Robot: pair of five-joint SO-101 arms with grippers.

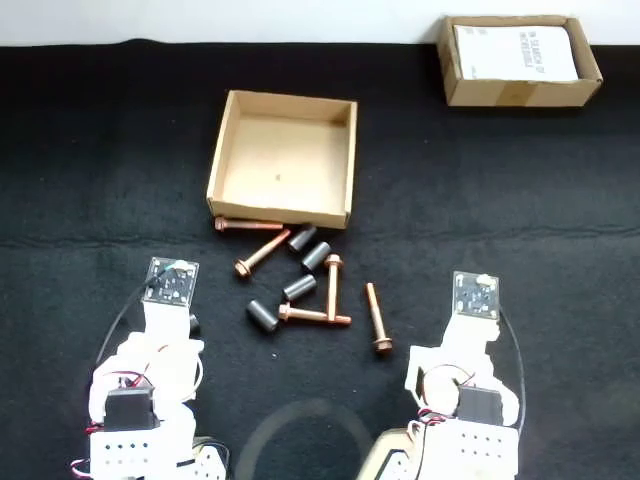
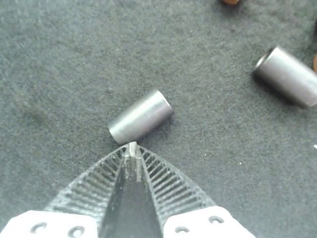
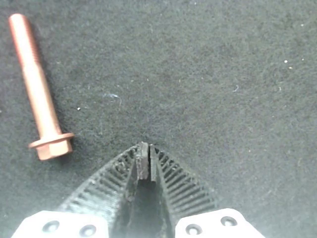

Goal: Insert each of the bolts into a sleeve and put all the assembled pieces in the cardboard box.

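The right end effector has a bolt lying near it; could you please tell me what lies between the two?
Nothing does: in the right wrist view, the stretch between the right end effector and the bolt is bare black mat.

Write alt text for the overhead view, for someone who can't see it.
Copper bolts and grey sleeves lie scattered on a black table beside an empty cardboard box. The left arm and right arm sit at the near edge.

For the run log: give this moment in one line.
left gripper shut, by sleeve | right gripper shut, near bolt | cardboard box empty | nothing assembled
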